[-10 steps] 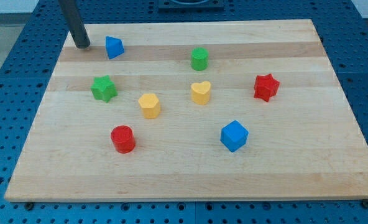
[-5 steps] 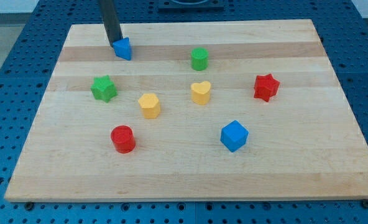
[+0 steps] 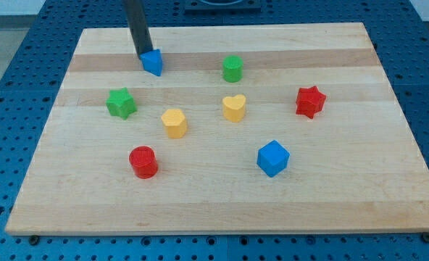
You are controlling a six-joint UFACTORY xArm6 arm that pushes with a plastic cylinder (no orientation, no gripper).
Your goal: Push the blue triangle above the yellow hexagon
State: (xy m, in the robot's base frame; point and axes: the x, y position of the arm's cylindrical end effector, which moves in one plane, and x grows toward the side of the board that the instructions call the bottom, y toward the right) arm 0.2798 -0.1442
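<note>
The blue triangle (image 3: 153, 62) lies near the view's top left of the wooden board (image 3: 345, 196). My tip (image 3: 143, 54) touches its upper left side. The yellow hexagon (image 3: 175, 122) stands lower down, a little to the view's right of the triangle, with bare wood between them.
A green star (image 3: 120, 103) is left of the hexagon. A yellow heart (image 3: 234, 107) and a green cylinder (image 3: 232, 68) are to its right. A red cylinder (image 3: 143, 162), a blue cube (image 3: 273, 158) and a red star (image 3: 310, 101) lie further off.
My tip moved right from the board's top left corner, reached the blue triangle and pushed it right and slightly down. The other blocks did not move.
</note>
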